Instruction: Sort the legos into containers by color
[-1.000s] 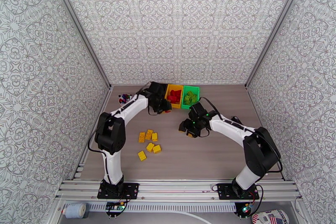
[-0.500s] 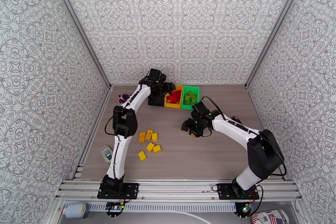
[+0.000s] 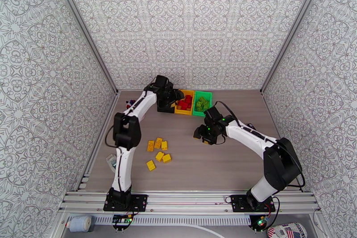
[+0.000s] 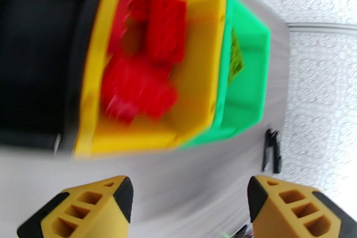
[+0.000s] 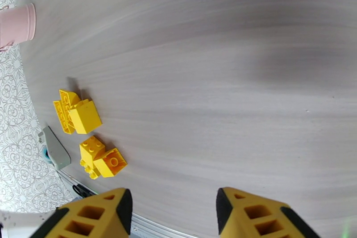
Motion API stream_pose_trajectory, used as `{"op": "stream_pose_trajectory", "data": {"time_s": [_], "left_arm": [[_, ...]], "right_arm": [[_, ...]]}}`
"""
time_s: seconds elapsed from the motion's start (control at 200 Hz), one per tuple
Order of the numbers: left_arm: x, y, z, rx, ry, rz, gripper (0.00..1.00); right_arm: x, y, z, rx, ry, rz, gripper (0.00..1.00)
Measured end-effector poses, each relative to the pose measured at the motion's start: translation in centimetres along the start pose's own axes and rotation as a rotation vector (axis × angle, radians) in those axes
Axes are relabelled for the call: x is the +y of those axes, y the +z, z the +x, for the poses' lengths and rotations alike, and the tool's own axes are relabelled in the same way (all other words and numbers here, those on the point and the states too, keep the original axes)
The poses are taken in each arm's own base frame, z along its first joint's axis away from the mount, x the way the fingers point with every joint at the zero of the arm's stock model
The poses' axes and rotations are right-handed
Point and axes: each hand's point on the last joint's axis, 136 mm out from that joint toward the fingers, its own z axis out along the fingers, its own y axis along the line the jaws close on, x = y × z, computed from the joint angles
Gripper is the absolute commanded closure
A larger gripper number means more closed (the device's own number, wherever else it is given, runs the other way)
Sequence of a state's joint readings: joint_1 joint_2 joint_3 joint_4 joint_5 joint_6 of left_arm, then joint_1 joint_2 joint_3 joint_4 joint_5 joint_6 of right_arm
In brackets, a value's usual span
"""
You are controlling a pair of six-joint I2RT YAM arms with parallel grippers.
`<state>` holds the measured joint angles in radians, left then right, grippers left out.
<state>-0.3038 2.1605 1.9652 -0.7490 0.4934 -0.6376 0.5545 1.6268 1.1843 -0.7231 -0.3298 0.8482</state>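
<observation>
Grey-patterned walls point(image 3: 192, 24) box in a grey wood-grain table point(image 3: 232, 163), with both arms bolted at six o'clock. At twelve o'clock on the table, three small open-top rectangular plastic bins sit in a row: a black bin point(image 4: 40, 56), a yellow bin point(image 4: 134, 138) and a green bin point(image 4: 247, 78). Small studded red bricks point(image 4: 138, 87) lie heaped in the yellow bin and light green bricks point(image 4: 235, 58) in the green bin, so each colour is kept together even where brick and bin don't match.

The left gripper point(image 4: 189, 210) hangs just off the near wall of the black and yellow bins, its jaws spread wide with nothing between them. I see nothing loose there to pick, so I'd say its next job is back at the loose bricks.

The right gripper point(image 5: 172, 216) hovers over bare table at six o'clock of the green bin, jaws likewise apart and empty. Its camera looks toward eight o'clock, where a handful of yellow studded bricks point(image 3: 158, 150) lie clustered, well apart from every bin. Those look like all that's left to sort. They most likely belong in the black bin, though its inside is too dark and blurred to tell whether it holds anything.

A pale pink cup point(image 5: 15, 24) stands at ten o'clock, near the black bin.
</observation>
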Motion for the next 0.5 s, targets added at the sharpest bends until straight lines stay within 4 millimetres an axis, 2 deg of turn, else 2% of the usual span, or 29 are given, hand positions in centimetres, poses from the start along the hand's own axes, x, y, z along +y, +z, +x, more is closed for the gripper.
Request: {"op": "stream_pose_trajectory", "data": {"time_s": [0.125, 0.23, 0.335, 0.445, 0.5], "left_arm": [[-0.1, -3.2, 3.4, -0.028, 0.052, -0.101, 0.22], [1.5, -5.2, 7.2, -0.030, 0.079, -0.212, 0.22], [5.2, -6.5, 11.0, -0.003, 0.060, -0.338, 0.22], [9.8, -8.2, 14.7, 0.030, 0.005, -0.467, 0.22], [11.4, -9.1, 16.2, 0.037, -0.019, -0.510, 0.23]], "right_arm": [[0.6, -0.4, -0.5, -0.011, -0.030, -0.002, 0.41], [1.1, -0.1, -1.0, -0.006, -0.061, 0.004, 0.41], [1.4, 1.0, -0.9, 0.021, -0.096, 0.024, 0.42], [1.7, 2.7, 0.1, 0.068, -0.131, 0.050, 0.42], [1.9, 3.5, 0.8, 0.091, -0.151, 0.061, 0.42]]}}
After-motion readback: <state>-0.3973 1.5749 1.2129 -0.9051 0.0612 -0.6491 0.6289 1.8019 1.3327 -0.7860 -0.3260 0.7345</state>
